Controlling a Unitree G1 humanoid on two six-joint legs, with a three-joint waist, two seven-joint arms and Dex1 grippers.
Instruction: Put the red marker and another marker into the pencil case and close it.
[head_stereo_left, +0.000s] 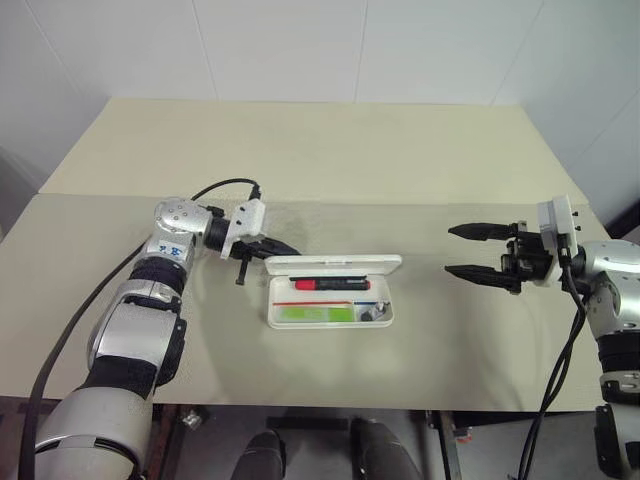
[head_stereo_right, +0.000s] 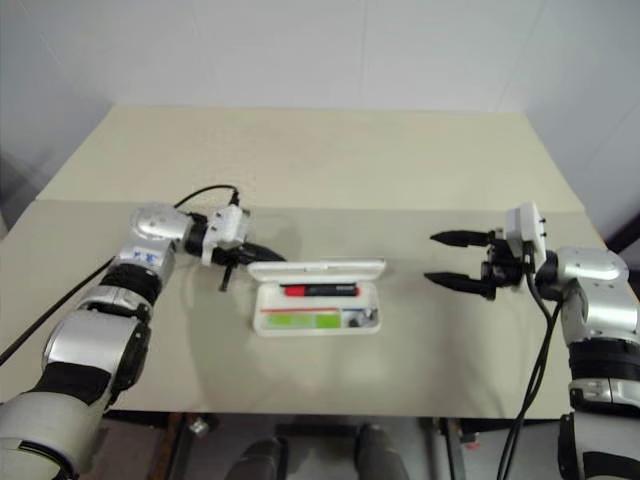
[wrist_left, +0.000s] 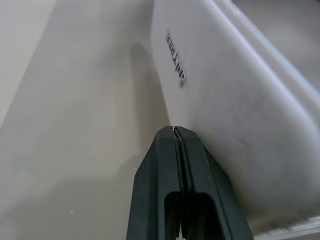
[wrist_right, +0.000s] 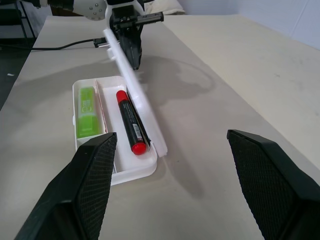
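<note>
Our left gripper (head_stereo_left: 268, 247), fingers pressed together, touches the outside of the pencil case (head_stereo_left: 331, 303) lid, which stands half raised. Our right gripper (head_stereo_left: 470, 251) hangs wide open, well apart from the case. Inside the case lie the red marker (head_stereo_left: 331, 284) and green marker (head_stereo_left: 316, 314).

place: looks like a robot lab or test room, definitely not somebody's home
table: plain beige table (head_stereo_left: 300, 150), bare top with a seam across it, basically a test bench
walls: blank white panel walls (head_stereo_left: 300, 45) right behind the table, zero decoration
cables: black cable (head_stereo_left: 60, 350) hanging loose along the table's left side, another cable (head_stereo_left: 560, 370) at its right side
under the table: dark floor and bits of metal frame (head_stereo_left: 445, 440) just below the table's front edge
</note>
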